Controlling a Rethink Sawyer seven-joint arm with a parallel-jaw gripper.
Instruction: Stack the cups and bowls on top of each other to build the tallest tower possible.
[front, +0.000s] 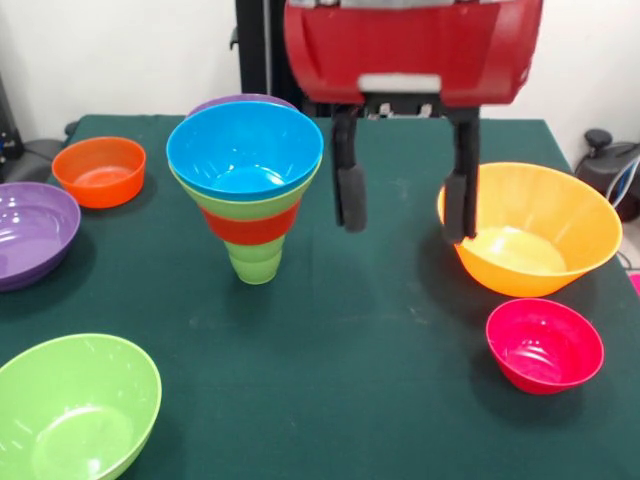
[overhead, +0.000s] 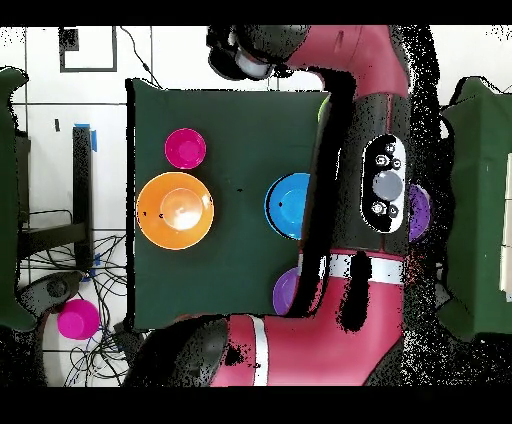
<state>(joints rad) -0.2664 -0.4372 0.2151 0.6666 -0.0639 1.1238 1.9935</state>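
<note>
The tower (front: 247, 185) stands upright near the middle of the green desk (front: 350, 360): a slim light-green cup (front: 255, 262) at the foot, then an orange-red bowl (front: 250, 226), a lime-green bowl (front: 240, 203) and a blue bowl (front: 245, 150) flaring wider toward the top. Its long axis is vertical, so anything added has to come down onto it from above.

The claw (front: 402, 205) hangs high up, well nearer the front camera than the tower, on the side toward the large orange bowl (front: 530, 230), with its two black fingers (front: 350, 195) spread well apart and nothing between them. In the front view it shows between the tower and that orange bowl, and one finger overlaps the orange bowl's rim; it is well above the rim and does not touch it.

Taking the tower as the landmark in the front view: the large orange bowl lies to its right, just past the claw; the small pink-red bowl (front: 545, 345) lies right and nearer the camera; a purple rim (front: 240, 100) peeks out directly behind it; a small orange-red bowl (front: 100, 170) and a purple bowl (front: 30, 232) lie to its left; another lime-green bowl (front: 75, 405) sits left and well forward.

The large orange bowl is likely the closest candidate, being nearest the single arm. Being wider than the blue bowl, it may seat poorly.
</note>
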